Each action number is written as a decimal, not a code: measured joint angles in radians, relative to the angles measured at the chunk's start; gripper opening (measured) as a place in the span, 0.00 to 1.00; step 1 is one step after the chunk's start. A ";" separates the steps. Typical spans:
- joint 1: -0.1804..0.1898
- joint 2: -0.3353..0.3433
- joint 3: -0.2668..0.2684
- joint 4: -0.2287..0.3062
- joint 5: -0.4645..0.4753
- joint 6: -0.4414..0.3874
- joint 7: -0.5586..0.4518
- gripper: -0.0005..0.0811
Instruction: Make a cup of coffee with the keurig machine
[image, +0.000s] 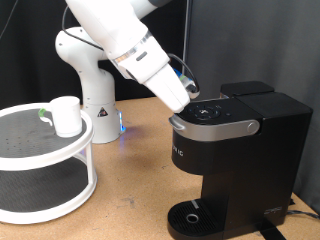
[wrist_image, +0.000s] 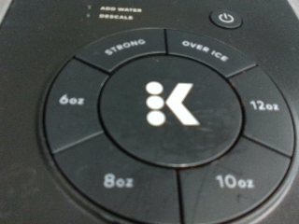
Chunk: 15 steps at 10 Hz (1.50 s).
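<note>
The black keurig machine (image: 235, 150) stands at the exterior view's right, with a silver-grey band round its brew head and an empty drip base (image: 192, 217) below. The white arm reaches down from the top and its gripper (image: 191, 97) is right at the round button panel on the machine's lid. Its fingers are hidden from both views. The wrist view is filled by that panel (wrist_image: 168, 105): a K logo button in the middle, ringed by 6oz, 8oz, 10oz, 12oz, STRONG and OVER ICE. The white cup (image: 65, 115) stands on the round shelf at the exterior view's left, far from the gripper.
A white two-tier round shelf (image: 45, 160) with dark mesh floors stands at the exterior view's left. The robot's white base (image: 95, 95) is behind it, with a blue light. A wooden tabletop (image: 130, 170) lies between shelf and machine. Dark curtain behind.
</note>
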 joint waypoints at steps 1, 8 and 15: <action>0.000 0.000 0.000 0.000 0.000 0.000 -0.001 0.01; 0.000 -0.005 -0.023 0.000 0.103 -0.002 -0.072 0.01; -0.022 -0.089 -0.091 0.041 0.131 -0.161 -0.052 0.01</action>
